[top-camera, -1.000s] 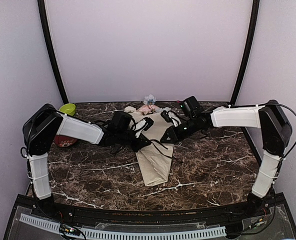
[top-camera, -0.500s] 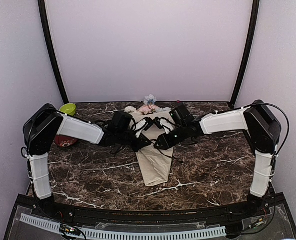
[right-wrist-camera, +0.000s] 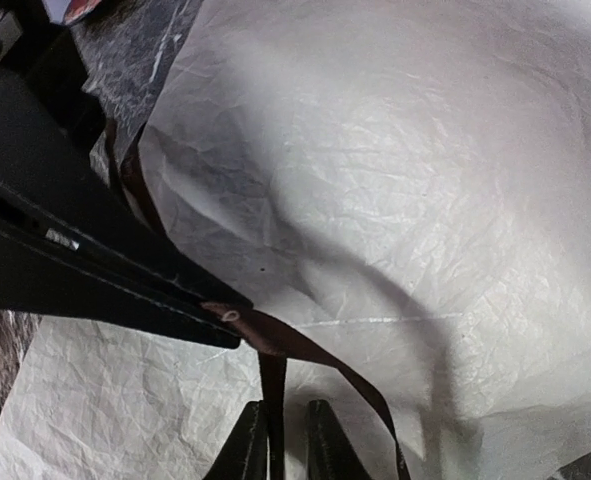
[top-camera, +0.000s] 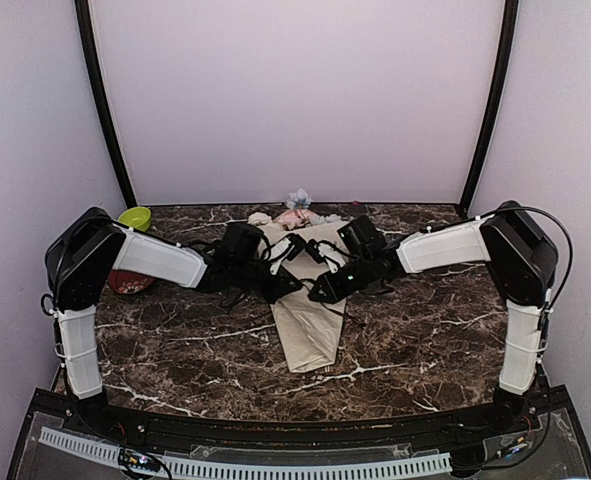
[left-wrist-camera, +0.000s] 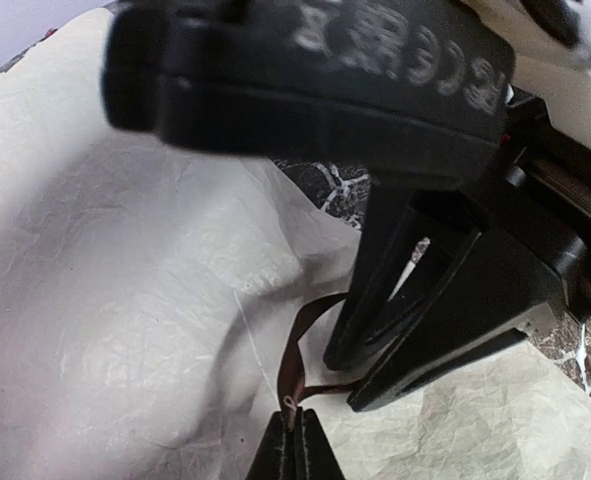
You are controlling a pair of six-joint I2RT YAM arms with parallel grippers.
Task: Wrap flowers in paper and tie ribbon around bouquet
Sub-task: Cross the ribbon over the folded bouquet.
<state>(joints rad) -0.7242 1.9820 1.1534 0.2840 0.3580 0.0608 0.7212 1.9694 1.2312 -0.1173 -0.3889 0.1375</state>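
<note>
Thin flat brn ribbon (right-wrist-camera: 267,338) across crinkly beige paper (right-wrist-camera: 405,200), marble tbl (top-camera: 445,330)

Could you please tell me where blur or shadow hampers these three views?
Left wrist: the right gripper looms close, its housing blurred, though the ribbon in the left gripper is sharp. Right wrist: broad shadows cross the paper. Top external: evenly lit, no strong glare.

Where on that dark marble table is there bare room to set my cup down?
Bare dark marble table lies near-left, between left arm and the beige paper-cone bouquet, and near-right, between bouquet and right arm. Crowded: the middle, where left gripper and right gripper meet over it.
</note>
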